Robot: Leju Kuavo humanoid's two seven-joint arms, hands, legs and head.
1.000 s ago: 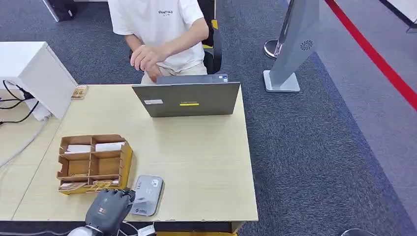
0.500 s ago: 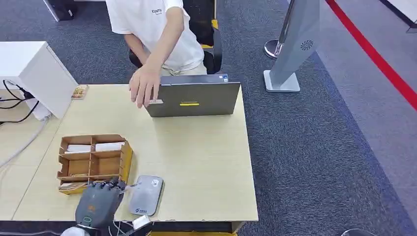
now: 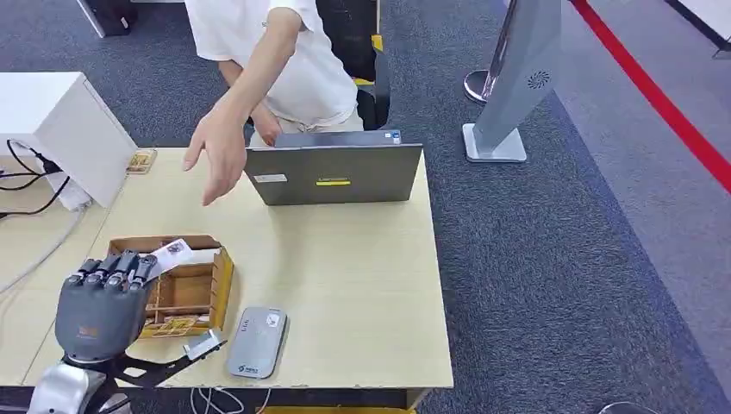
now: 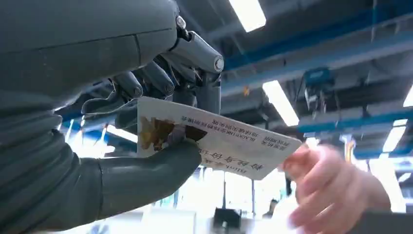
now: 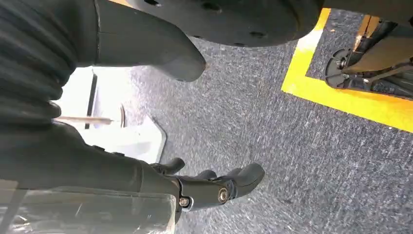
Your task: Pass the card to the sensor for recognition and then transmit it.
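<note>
My left hand (image 3: 102, 302) is raised over the left side of the table and pinches a white card (image 3: 171, 252) between thumb and fingers; the card (image 4: 214, 144) sticks out past my left hand (image 4: 146, 122) in the left wrist view. A person's hand (image 3: 215, 151) reaches down toward the card, and its fingertips (image 4: 311, 170) are close to the card's free end. The grey card sensor (image 3: 256, 341) lies flat near the table's front edge, right of my hand. My right hand (image 5: 214, 187) hangs over the carpet with its fingers apart and nothing in it.
A brown compartment box (image 3: 185, 289) holding cards sits on the table beside my left hand. A grey laptop (image 3: 332, 172) stands at the far edge in front of the seated person. A white cabinet (image 3: 52, 129) is at the left, a grey kiosk stand (image 3: 517, 78) at the right.
My left hand has lifted from the sensor and moved left and up with the card. The person's arm has swung from the laptop out toward the card.
</note>
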